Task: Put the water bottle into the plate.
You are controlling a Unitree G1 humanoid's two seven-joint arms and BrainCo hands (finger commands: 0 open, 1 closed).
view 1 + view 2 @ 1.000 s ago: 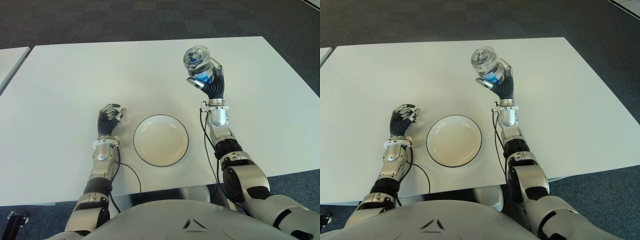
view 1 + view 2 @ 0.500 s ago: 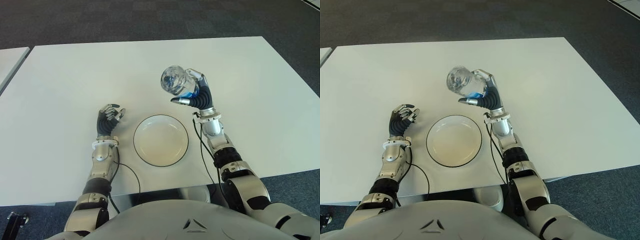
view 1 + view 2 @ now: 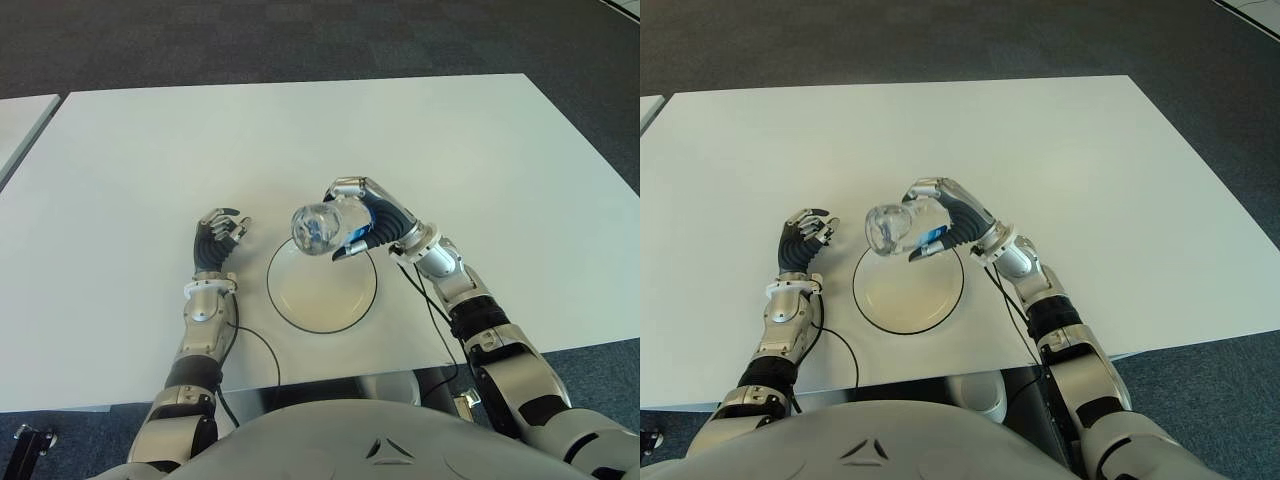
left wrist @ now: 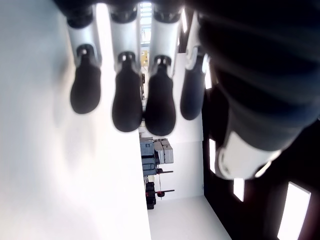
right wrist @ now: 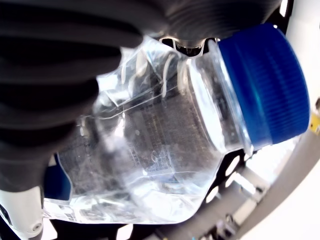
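Observation:
A clear water bottle (image 3: 318, 228) with a blue cap (image 5: 267, 85) is held in my right hand (image 3: 362, 218), whose fingers are shut around it. The bottle lies tilted on its side, its base towards the camera, in the air over the far edge of the white plate (image 3: 322, 290) with its dark rim. The right wrist view shows the fingers wrapped over the bottle's body (image 5: 150, 150). My left hand (image 3: 219, 235) shows to the left of the plate, with its fingers curled and nothing in them.
The white table (image 3: 150, 160) stretches wide around the plate. Its front edge runs just below the plate, and dark carpet (image 3: 300, 40) lies beyond the far edge. A second table's corner (image 3: 20, 120) shows at the far left.
My right hand has swung the bottle from the far right of the plate down and leftward, tipping it sideways over the plate's far edge. The left hand has not moved.

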